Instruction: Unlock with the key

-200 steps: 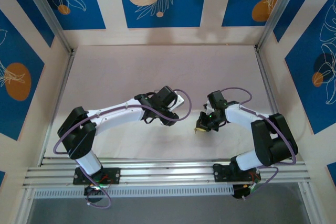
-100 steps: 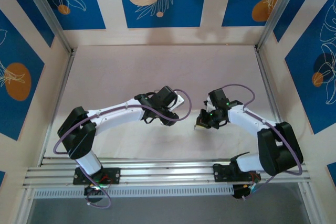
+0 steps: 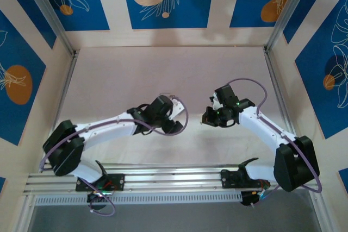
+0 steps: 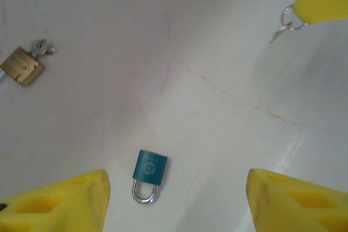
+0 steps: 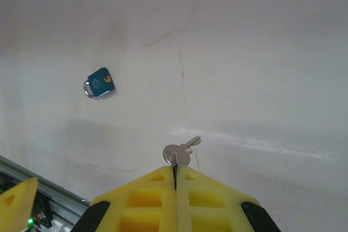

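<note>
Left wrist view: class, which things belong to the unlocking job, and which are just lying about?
Job: key, pinched in the shut right gripper; teal padlock, beneath the open left gripper.
Lying about, apparently: brass padlock, off to the side with a key ring beside it.

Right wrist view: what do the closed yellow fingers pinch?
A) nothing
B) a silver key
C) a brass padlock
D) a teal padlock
B: the right gripper is shut on the silver key, while the teal padlock lies apart on the table.
</note>
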You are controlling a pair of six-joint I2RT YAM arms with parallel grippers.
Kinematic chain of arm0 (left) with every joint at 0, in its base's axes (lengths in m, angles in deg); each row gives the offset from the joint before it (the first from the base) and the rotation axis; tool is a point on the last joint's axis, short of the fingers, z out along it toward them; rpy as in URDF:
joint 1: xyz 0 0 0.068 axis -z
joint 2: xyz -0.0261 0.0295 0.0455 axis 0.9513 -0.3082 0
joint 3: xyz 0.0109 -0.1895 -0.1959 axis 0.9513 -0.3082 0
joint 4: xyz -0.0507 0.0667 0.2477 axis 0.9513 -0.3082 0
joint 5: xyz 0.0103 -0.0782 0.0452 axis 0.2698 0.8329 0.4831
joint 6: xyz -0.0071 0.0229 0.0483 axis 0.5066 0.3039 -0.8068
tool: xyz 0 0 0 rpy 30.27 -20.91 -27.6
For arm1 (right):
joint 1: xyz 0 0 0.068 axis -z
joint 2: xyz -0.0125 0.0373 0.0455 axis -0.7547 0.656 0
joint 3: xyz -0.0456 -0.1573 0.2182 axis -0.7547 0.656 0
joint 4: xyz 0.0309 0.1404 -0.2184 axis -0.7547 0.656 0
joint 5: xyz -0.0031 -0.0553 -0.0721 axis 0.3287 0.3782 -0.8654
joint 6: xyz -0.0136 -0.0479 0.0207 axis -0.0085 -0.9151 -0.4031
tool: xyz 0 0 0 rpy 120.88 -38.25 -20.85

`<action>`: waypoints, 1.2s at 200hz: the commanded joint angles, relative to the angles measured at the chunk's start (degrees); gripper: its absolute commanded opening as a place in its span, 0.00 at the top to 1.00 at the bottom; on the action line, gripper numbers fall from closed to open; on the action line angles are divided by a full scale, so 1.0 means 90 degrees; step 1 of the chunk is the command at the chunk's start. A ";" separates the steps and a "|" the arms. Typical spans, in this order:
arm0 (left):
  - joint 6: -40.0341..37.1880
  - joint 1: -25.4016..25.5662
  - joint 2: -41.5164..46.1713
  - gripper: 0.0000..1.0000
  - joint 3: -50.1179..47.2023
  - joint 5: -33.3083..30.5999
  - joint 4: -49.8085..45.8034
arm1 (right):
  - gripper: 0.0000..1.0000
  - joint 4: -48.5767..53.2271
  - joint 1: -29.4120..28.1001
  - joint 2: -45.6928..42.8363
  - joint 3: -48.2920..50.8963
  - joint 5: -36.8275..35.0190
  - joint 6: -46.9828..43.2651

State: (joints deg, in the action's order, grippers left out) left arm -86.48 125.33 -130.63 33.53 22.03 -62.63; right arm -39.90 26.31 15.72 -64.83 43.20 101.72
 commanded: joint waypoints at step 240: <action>-0.0505 0.0096 -0.1617 0.52 -0.1945 0.1916 0.8392 | 1.00 0.0929 -0.0558 -0.0471 -0.1533 0.0125 0.0150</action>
State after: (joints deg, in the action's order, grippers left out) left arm -92.89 125.85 -144.71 14.89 36.85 9.50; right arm -31.83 21.93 12.07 -77.44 42.68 102.55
